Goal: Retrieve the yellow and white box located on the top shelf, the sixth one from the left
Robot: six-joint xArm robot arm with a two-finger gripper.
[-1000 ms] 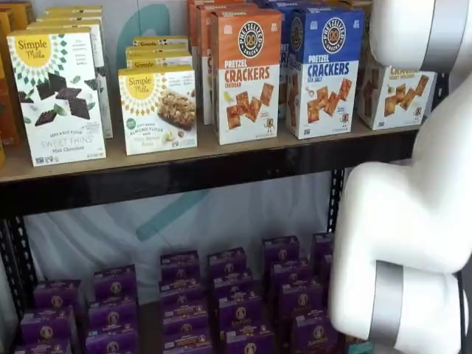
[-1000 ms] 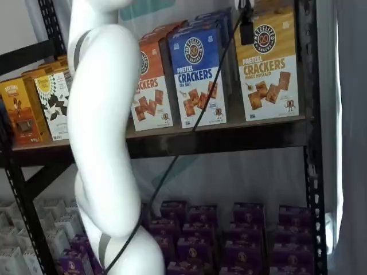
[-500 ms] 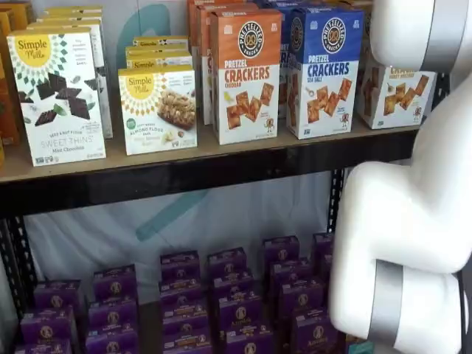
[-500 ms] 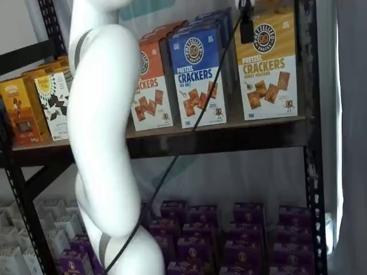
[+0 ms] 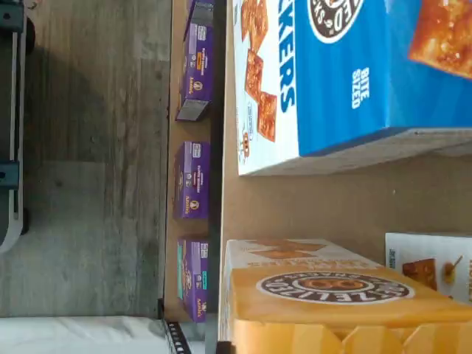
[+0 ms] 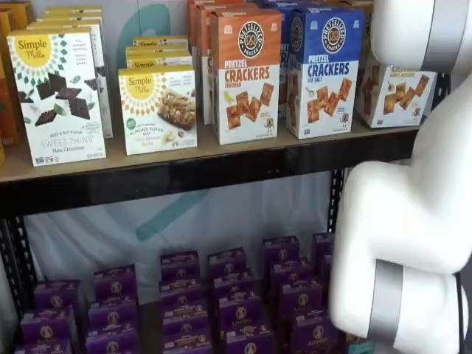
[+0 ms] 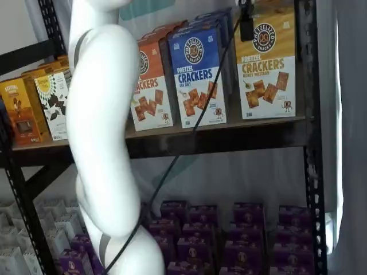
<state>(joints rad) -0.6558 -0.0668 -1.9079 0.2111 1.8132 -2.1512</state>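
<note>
Shelf views: the yellow and white box (image 7: 265,63) stands at the right end of the top shelf (image 7: 218,140).

Its base looks slightly raised off the board in a shelf view, though that is hard to judge. A black finger (image 7: 246,23) hangs from above against its upper left part with a cable beside it; only this one shows, so whether the fingers pinch the box cannot be told. Just beside it toward the left stands the blue Pretzel Crackers box (image 7: 198,77), then the orange Pretzel Crackers box (image 6: 246,77). Wrist view shows the yellow box's logo close up. Purple boxes (image 6: 228,295) fill the lower shelf.
</note>
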